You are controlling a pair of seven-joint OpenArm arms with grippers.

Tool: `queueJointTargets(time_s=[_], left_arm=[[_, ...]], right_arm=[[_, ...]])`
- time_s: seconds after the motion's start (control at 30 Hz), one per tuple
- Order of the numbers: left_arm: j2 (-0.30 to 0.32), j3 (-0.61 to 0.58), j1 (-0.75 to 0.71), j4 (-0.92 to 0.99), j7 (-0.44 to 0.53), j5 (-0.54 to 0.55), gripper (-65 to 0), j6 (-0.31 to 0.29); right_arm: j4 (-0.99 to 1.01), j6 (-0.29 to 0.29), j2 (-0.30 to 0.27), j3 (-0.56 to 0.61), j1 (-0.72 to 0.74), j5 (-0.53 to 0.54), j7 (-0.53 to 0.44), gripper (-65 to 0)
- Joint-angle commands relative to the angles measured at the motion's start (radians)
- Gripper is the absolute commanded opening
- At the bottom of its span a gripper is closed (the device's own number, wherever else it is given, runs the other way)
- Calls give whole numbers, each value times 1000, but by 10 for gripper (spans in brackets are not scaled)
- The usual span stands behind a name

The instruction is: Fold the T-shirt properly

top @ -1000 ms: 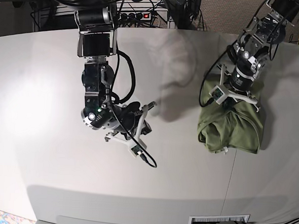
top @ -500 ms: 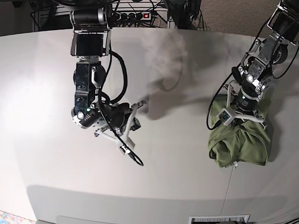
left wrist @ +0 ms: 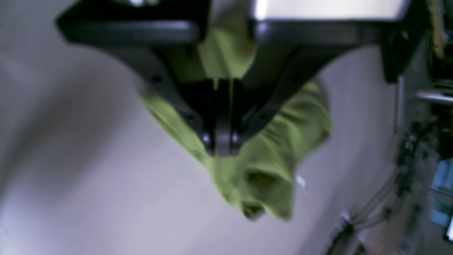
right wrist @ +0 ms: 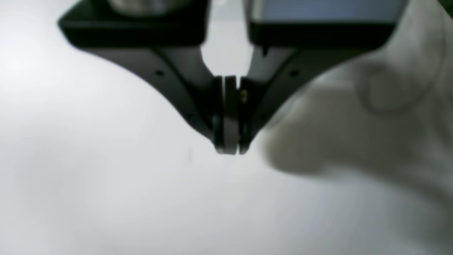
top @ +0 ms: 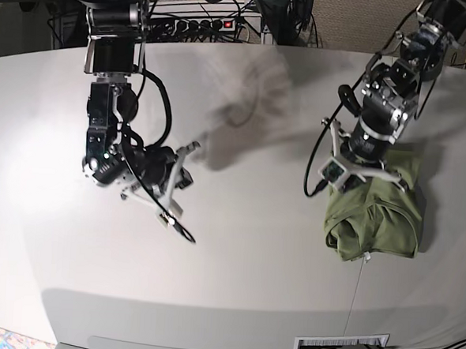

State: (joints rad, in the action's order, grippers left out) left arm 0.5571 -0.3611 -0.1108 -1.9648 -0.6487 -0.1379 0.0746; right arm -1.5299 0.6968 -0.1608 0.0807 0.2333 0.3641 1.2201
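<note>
T-shirt (top: 377, 215): plain olive-green knit, bunched into a rough, wrinkled bundle on the counter (top: 235, 262), near its right edge in the base view. Small white tag (left wrist: 300, 181) seemingly at one side; blurred in the left wrist view.

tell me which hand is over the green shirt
The left hand, shut above the bunched T-shirt; the right hand hangs shut over bare table.

The T-shirt (top: 377, 219) lies on the table (top: 250, 278) under the left arm, well apart from the right arm.
</note>
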Motion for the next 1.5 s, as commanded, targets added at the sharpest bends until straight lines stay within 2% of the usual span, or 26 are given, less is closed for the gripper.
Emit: queueJointTargets(time_s=[0.0,0.13,0.2,0.33,0.57,0.8,1.17,1.47], left_arm=[[11,20,-9,-40,11,-14,-650,30],[11,87,-131,-117,5,-11,-650,63],[11,146,-201,-158,0,38,-650,64],[10,286,-350,-228,7,210,-650,63],[8,451,-570,-311,21,319,-650,60],[-1,463,-711,-318,20,334,-650,60],[-62,464,-930,-363,11,340,-650,60],[-62,463,-1098,-358,21,353,-650,59]], right_arm=[[-47,1,-18,-5,12,21,-21,-650],[-143,1,-75,-6,-82,68,-23,-650],[-181,1,-87,-24,-137,74,-26,-650],[-267,1,-89,-116,-251,74,-43,-650],[-424,1,-89,-298,-452,201,-61,-650],[-533,1,-89,-426,-629,205,-64,-650],[-671,1,-89,-594,-922,249,-65,-650],[-661,1,-82,-616,-1149,247,-93,-650]])
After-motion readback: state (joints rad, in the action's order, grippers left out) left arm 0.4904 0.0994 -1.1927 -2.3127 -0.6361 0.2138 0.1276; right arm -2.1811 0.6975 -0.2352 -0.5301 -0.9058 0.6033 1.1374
